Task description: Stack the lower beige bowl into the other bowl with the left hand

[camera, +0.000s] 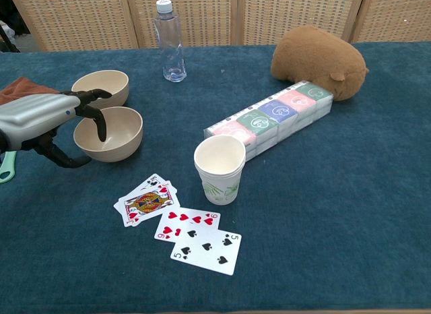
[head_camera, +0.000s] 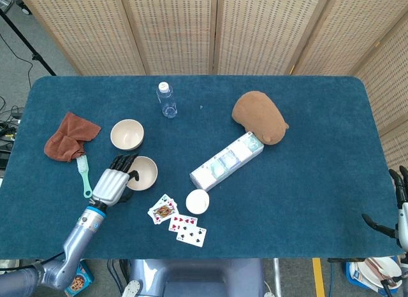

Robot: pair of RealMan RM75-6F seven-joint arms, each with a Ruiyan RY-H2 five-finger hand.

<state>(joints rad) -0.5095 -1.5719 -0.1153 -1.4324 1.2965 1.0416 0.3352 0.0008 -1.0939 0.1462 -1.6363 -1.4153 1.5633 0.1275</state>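
Observation:
The lower beige bowl stands upright on the blue table, with the other beige bowl just behind it to the left. My left hand is at the lower bowl's left side. Its fingers curl over the rim into the bowl, while the thumb stays outside, near the wall but apart from it. The bowl rests on the table. My right hand hangs at the table's far right edge with fingers spread and nothing in it.
A green brush and brown cloth lie left of the bowls. Playing cards and a paper cup sit to the right front. A water bottle, tissue packs and a brown plush lie farther off.

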